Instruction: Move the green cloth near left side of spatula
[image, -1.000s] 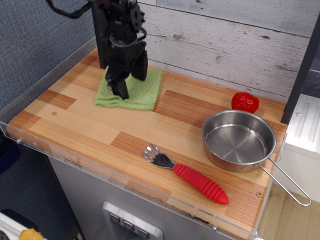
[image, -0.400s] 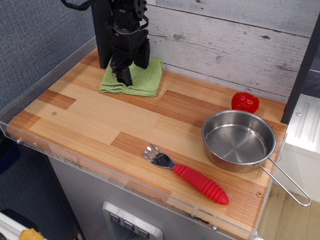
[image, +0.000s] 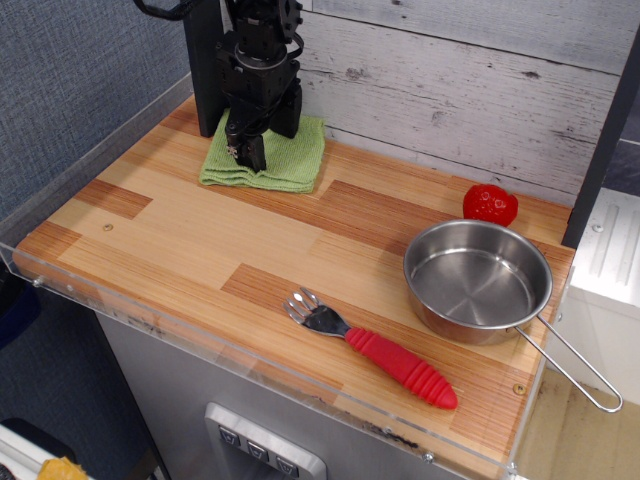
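Observation:
The green cloth (image: 285, 160) lies folded at the back left of the wooden table, against the black upright post. My gripper (image: 247, 153) points down onto the cloth's left part. Its dark fingers are wide open at the cloth, and the pinch point itself is hidden by the fingers. The spatula (image: 375, 350), with a silver tined head and a ribbed red handle, lies near the front edge, far to the right and in front of the cloth.
A steel pan (image: 478, 282) with a long wire handle sits at the right. A red strawberry-like toy (image: 490, 203) lies behind it near the wood-plank wall. A clear plastic rim (image: 150, 322) edges the table's front and left.
The gripper and the cloth together shifted toward the back wall over the last second. Since 0.4 s ago the gripper has barely moved and the cloth has stayed put.

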